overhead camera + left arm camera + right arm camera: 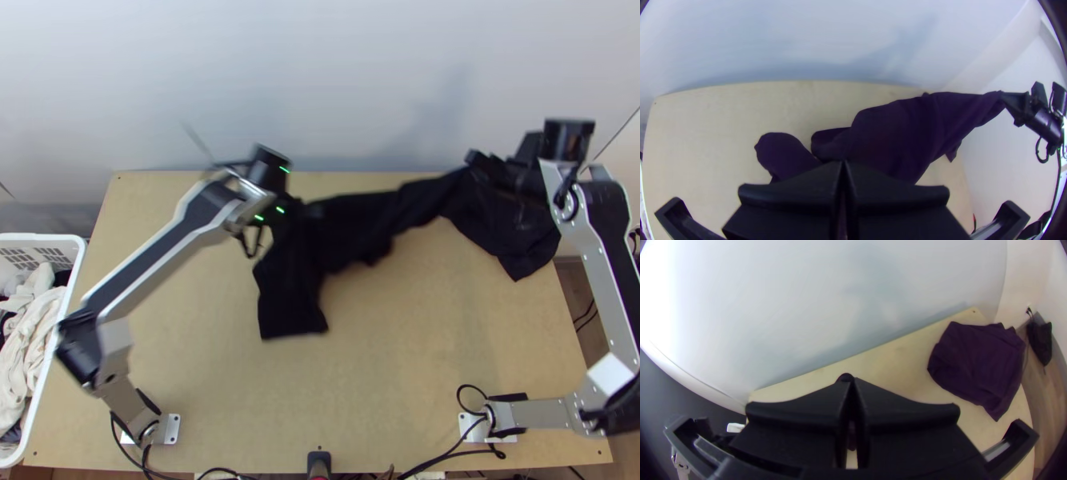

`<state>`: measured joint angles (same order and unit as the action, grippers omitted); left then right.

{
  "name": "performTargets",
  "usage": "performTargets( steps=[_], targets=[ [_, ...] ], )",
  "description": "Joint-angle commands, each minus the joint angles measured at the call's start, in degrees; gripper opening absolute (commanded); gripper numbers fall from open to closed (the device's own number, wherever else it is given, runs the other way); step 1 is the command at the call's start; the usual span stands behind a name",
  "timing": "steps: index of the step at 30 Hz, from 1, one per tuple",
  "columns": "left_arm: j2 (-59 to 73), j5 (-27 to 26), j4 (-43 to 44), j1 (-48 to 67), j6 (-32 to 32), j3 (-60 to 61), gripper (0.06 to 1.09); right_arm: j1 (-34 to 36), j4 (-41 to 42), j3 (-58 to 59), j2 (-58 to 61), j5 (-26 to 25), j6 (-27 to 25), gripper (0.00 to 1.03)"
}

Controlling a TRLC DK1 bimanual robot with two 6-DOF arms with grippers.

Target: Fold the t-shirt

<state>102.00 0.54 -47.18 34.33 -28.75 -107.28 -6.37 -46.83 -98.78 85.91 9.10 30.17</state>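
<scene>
- My left gripper (310,211) is clamped on the shirt (360,224).
- My right gripper (478,162) pinches it too.
- The shirt runs bunched between both, one part spreading from my left side toward the table's (384,376) near edge.

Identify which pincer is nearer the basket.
The left pincer: it is over the table on the basket's side, while the right pincer is toward the opposite side.
</scene>
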Motion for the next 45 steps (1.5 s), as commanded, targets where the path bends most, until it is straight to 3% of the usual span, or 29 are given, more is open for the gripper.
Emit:
performTargets(
  steps=[1, 9, 13, 16, 19, 26, 31, 42, 45],
  targets=[
    [-10.15, 0.34, -1.86, -7.08, -1.39, -2.58, 0.10, -4.70, -3.01, -18.38, 9.36, 0.13, 0.68, 0.03],
    [-13.31, 0.52, -6.00, -9.28, -0.69, -8.38, 0.10, -3.74, -7.14, -31.56, 12.88, 0.04, 1.91, 0.03],
    [-13.93, -7.74, -12.68, -8.22, -0.78, -7.15, 0.10, -3.21, -8.89, -31.56, 10.95, 0.39, 1.64, 0.03],
    [-16.30, -8.36, -13.73, -2.77, -0.43, -4.51, 0.10, -2.86, -10.39, -30.15, 8.75, 1.62, 1.12, 0.03],
    [-18.06, -8.36, -14.26, 1.97, -0.43, -1.17, 0.10, -2.95, -12.76, -26.55, 5.67, 4.34, 0.32, 0.03],
    [-20.70, -8.53, -12.76, 12.43, 0.10, 16.49, 0.10, -2.86, -13.20, -5.02, -6.19, 10.76, -4.60, 0.03],
    [-20.35, -8.53, -5.03, 17.62, 1.07, 28.53, 0.10, -1.54, -14.78, 4.92, -11.73, 12.78, -7.23, 0.03],
    [-9.36, -9.50, 1.74, 28.69, -0.87, 26.95, 0.11, 7.43, -22.08, 13.70, -16.30, 12.87, -12.68, 0.03],
    [-6.11, -9.94, 2.62, 31.42, -1.31, 25.02, 0.18, 10.06, -23.48, 16.60, -16.48, 12.61, -15.67, 0.03]
  ],
)
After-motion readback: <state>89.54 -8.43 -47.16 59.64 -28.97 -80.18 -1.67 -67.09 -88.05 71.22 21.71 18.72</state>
